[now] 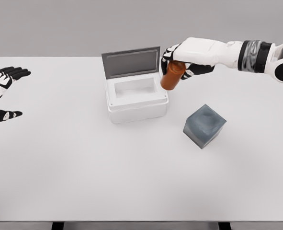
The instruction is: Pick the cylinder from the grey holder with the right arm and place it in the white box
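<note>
The reddish-brown cylinder (172,75) hangs tilted in the air just off the right rim of the open white box (136,101), clear of the dark grey cube holder (204,125) standing nearer and to the right. The right hand (186,58) has its black fingers (169,51) curled round the cylinder's upper end. This looks like the carry step; next, it likely needs shifting left over the cavity, then lowering and release. The left hand (2,81) rests open at the far left of the plain white tabletop (131,182), against a grey backdrop.
</note>
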